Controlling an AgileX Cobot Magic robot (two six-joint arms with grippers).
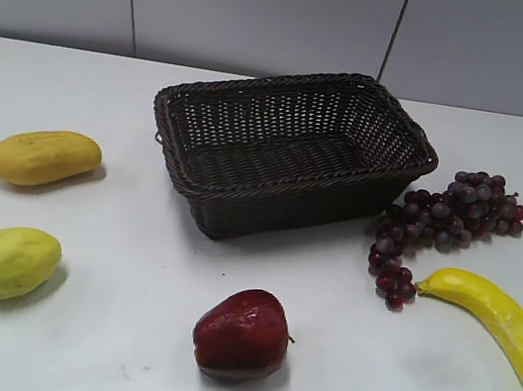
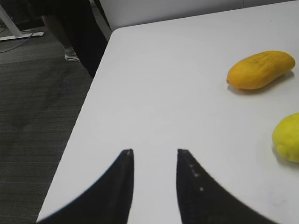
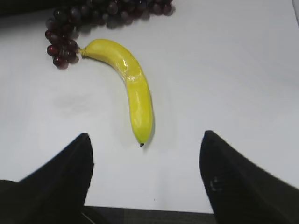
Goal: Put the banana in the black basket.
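Observation:
The banana [image 1: 511,326] is long, curved and bright yellow. It lies on the white table at the right, its stem end touching a grape bunch. In the right wrist view the banana [image 3: 132,88] lies just ahead of my right gripper [image 3: 145,135], which is open wide and empty near the table's front edge. The black basket [image 1: 289,150] is dark woven wicker and stands empty at the centre back. My left gripper [image 2: 154,151] is open and empty over bare table near the left edge. Neither gripper shows in the exterior view.
A dark purple grape bunch [image 1: 442,226] lies between basket and banana; it also shows in the right wrist view [image 3: 74,28]. A red apple [image 1: 241,335] sits front centre. An orange-yellow oval fruit [image 1: 44,157] and a yellow-green fruit [image 1: 9,262] lie at the left.

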